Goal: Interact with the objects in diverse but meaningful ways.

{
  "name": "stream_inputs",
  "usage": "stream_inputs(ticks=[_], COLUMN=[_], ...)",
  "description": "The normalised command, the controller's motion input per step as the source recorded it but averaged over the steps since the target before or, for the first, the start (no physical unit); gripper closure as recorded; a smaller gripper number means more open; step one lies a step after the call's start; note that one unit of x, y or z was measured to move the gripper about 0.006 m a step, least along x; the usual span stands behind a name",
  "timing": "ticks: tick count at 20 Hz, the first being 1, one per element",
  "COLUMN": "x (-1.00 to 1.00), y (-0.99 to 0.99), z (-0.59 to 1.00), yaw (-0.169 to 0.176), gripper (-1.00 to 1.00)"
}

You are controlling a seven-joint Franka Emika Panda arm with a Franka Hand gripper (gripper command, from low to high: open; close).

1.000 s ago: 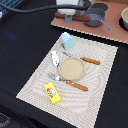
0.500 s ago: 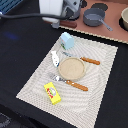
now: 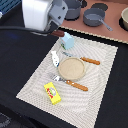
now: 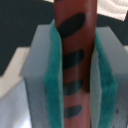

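The gripper (image 3: pixel 54 31) has been carried toward the placemat's (image 3: pixel 100 95) far corner, closed firmly on the dark red-brown sausage (image 4: pixel 75 60), so placing probably follows.

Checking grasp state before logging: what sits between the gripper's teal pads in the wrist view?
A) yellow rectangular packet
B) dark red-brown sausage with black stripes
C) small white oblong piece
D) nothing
B: the dark red-brown sausage with black grill stripes fills the gap, with the gripper teal pads pressed against both sides.
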Motion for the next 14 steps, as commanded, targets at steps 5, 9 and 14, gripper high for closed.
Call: stream_inputs(ticks=[5,9,14], x=[-0.73,-0.61,-0.39], y=[-0.59,-0.63,-0.45], z=[-0.29,-0.31,-0.44], yaw=[0.0,0.0,0.0], gripper=[1.0,1.0,1.0])
